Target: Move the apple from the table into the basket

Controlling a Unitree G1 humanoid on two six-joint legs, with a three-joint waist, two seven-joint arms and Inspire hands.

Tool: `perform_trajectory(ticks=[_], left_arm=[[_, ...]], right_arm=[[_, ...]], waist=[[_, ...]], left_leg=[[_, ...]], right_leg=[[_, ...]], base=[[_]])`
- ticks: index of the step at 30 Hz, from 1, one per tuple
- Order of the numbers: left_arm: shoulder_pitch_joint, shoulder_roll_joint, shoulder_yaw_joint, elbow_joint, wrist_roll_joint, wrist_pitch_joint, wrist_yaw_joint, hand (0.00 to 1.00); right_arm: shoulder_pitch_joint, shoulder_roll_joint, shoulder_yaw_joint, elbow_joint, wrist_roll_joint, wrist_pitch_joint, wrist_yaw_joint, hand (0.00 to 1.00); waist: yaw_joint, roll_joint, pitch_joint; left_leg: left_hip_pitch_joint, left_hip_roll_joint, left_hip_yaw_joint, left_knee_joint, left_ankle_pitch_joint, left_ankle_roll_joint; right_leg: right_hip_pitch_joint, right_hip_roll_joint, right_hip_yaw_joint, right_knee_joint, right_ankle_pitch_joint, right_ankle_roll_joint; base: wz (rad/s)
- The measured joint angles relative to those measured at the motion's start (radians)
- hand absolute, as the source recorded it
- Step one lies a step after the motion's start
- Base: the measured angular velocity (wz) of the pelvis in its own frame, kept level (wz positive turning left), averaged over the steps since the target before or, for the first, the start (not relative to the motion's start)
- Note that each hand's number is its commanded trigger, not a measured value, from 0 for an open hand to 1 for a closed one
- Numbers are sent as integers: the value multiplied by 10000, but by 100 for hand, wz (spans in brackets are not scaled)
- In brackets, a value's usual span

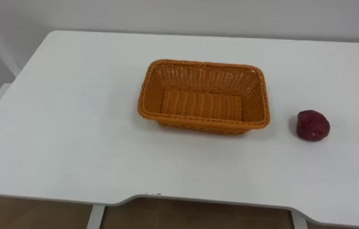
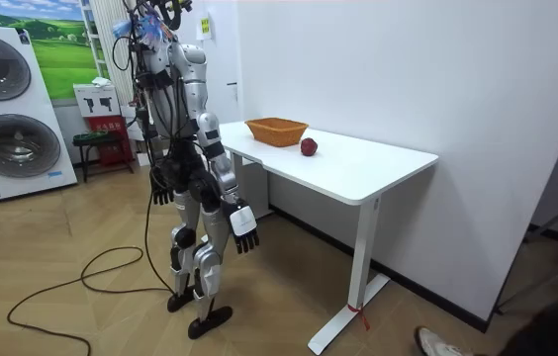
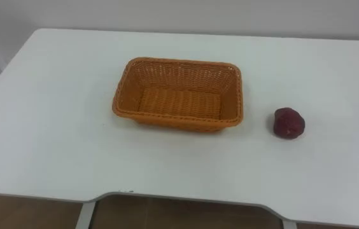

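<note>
At robot's left side: left hand (image 2: 160,192) hangs low, fingers loose, empty. On table (image 1: 71,127), mid-left: orange basket (image 1: 202,63), empty, long axis across view. Right of basket, apart from it: apple (image 1: 312,125), roundish, no clear long axis, stem direction unclear. Right hand (image 2: 243,223) hangs beside table end, fingers relaxed, empty; likely nearer arm for reach.

You'll find the dark red apple (image 1: 312,125), rounded and slightly lumpy, resting on the white tabletop (image 1: 71,127). It sits to the right of the orange woven rectangular basket (image 1: 202,64), clear of its wall, about level with its near rim.
</note>
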Motion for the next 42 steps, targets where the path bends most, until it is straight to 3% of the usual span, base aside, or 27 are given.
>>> perform_trajectory(ticks=[5,9,12,14,16,21,24,28,32,35,37,42], left_arm=[[-130,3,16,32,-52,-8,265,0],[-81,-29,23,104,-118,-123,705,0],[5,-27,524,96,-142,-266,743,0],[130,-9,1330,-107,-136,-354,787,0],[180,71,1743,-163,-135,-425,841,0],[230,274,2175,-221,-174,-784,1021,0],[224,279,2126,-447,-170,-834,1206,0],[183,289,1925,-441,-186,-1086,1293,0],[264,285,1436,-382,-193,-1107,1549,0],[258,299,1048,-274,-125,-1161,1666,0],[235,325,544,-30,-119,-1227,1742,0],[242,332,6,28,-129,-1378,1818,0]], right_arm=[[-33,10,-3,9,277,0,-269,0],[-114,50,-838,132,2150,-25,-966,0],[-212,50,-2514,-25,4321,-93,-1539,0],[-397,-33,-4497,-339,6329,-127,-2206,0],[-392,-144,-5468,-728,7663,-332,-2759,0],[-410,-461,-6819,-2530,8826,-744,-4678,0],[-422,-494,-7046,-4477,8719,-1144,-6035,0],[-684,-506,-6767,-7328,7393,-1529,-7750,0],[-976,-522,-6224,-9795,4083,-1762,-9272,0],[-935,-540,-5657,-10889,2327,-2082,-9800,0],[-847,-541,-4770,-11800,927,-2185,-10049,0],[-493,-550,-3316,-13192,-848,-2302,-9710,0]], waist=[[60,7,-6],[-9,38,-4],[-261,39,0],[-658,58,-6],[-870,74,-12],[-1123,135,-50],[-1204,88,-56],[-1067,-19,-62],[-980,-77,-78],[-765,-55,-89],[-600,-28,-77],[-197,2,-66]], left_leg=[[-6,1,-3,-5,0,0],[78,6,-2,-2,1,1],[188,-10,-35,-56,0,1],[214,-15,-2,-82,-5,2],[180,-25,18,-71,-4,3],[16,-90,152,-76,1,14],[-1,-116,229,-69,4,19],[-105,-127,272,-12,9,28],[-287,-141,221,31,15,36],[-296,-132,230,24,16,34],[-288,-120,250,23,16,34],[-227,-110,250,4,16,33]], right_leg=[[-4,10,65,9,1,0],[35,19,161,40,2,-1],[204,13,133,0,-9,8],[204,10,160,-12,-25,16],[164,15,178,28,-24,18],[-165,37,432,359,-77,32],[-297,7,442,572,-160,43],[-487,6,582,671,-188,59],[-659,5,530,678,-185,61],[-679,12,545,675,-182,56],[-688,13,538,686,-168,42],[-688,9,501,679,-167,40]], base=[[0],[-4],[4],[0],[-2],[-13],[-8],[-3],[3],[-1],[-4],[1]])
